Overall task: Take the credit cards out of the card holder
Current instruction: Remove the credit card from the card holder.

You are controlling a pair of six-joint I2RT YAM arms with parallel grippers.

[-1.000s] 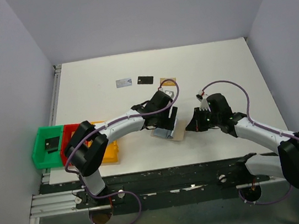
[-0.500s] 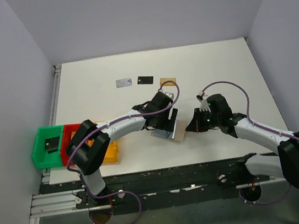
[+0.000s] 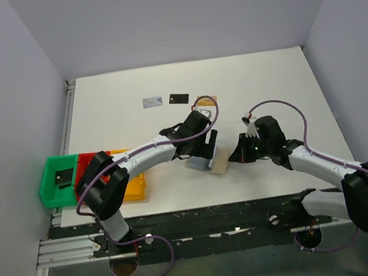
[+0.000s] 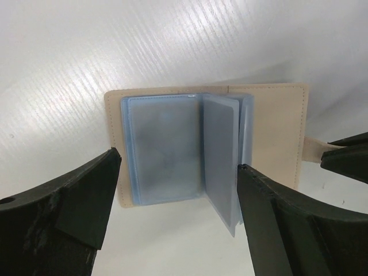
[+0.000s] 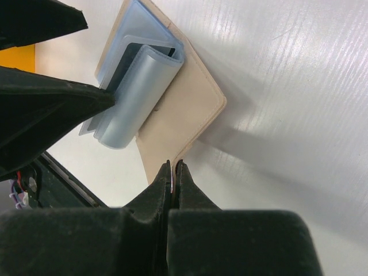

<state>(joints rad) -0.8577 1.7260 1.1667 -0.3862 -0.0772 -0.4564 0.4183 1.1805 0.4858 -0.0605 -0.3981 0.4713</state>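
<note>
The card holder (image 4: 167,144) lies open on the table, with light-blue sleeves inside a tan border. It also shows in the top view (image 3: 220,163). My left gripper (image 4: 178,213) is open just above it, one finger on each side of the sleeves, and holds nothing. My right gripper (image 5: 173,169) is shut on the holder's tan edge (image 5: 184,109). A silvery card (image 3: 153,102), a black card (image 3: 178,98) and an orange-gold card (image 3: 205,99) lie on the table behind the holder. A dark shape shows between the curled sleeves (image 5: 141,80); I cannot tell what it is.
A green bin (image 3: 52,187) holding a small black thing, a red bin (image 3: 86,167) and a yellow bin (image 3: 134,185) stand at the table's left front edge. The left arm's cable (image 3: 215,106) loops over the orange-gold card.
My left wrist has shifted slightly, and its cable loop now crosses the orange-gold card. The right arm and the holder have hardly moved.
</note>
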